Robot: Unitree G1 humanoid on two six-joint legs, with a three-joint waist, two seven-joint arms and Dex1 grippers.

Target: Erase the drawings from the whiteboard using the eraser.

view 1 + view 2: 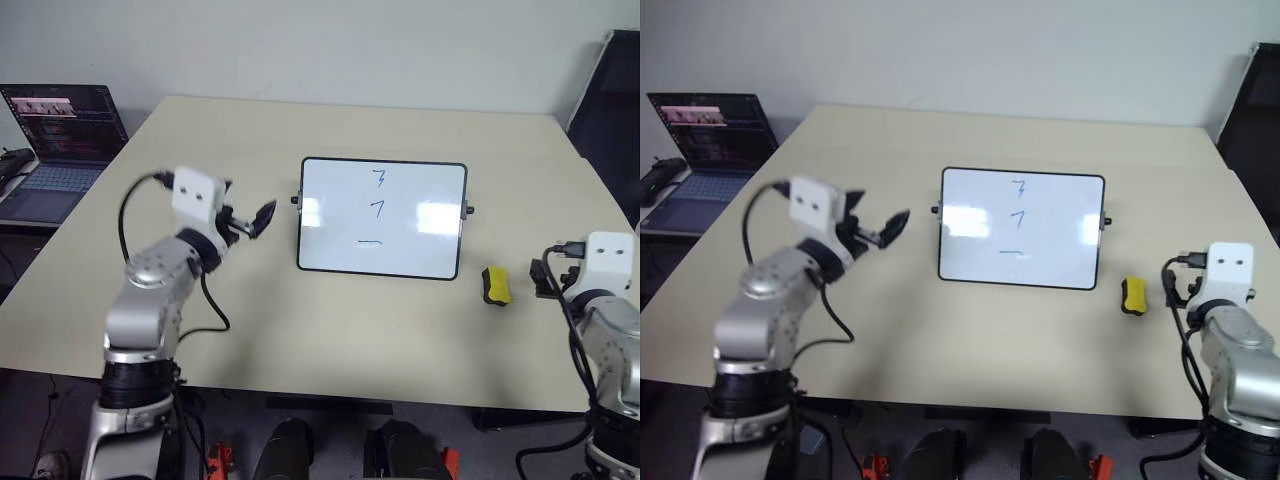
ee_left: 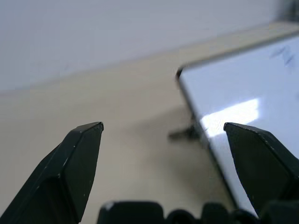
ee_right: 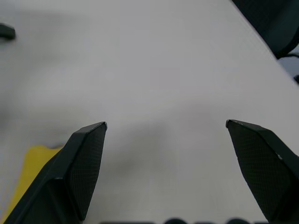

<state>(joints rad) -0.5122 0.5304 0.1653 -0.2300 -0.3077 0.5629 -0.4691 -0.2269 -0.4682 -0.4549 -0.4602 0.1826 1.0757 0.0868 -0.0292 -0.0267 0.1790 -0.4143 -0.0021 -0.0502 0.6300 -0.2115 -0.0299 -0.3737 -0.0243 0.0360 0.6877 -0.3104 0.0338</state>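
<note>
The whiteboard [image 1: 330,238] stands tilted near the middle of the tan table, with three small blue drawings [image 1: 377,209] stacked down its centre. To its right the yellow eraser [image 1: 495,285] lies flat on the table. My left gripper [image 1: 255,218] hovers open and empty just left of the board's left edge, above the table; the board [image 2: 252,93] appears beyond the right-hand finger in the left wrist view. My right gripper [image 3: 166,126] is open and empty a little to the right of the eraser [image 3: 28,172], which is not between the jaws.
An open laptop [image 1: 60,140] sits on a lower surface off the table's left side. A black chair [image 1: 610,110] stands at the far right corner. Bare tabletop [image 1: 340,330] stretches in front of the board.
</note>
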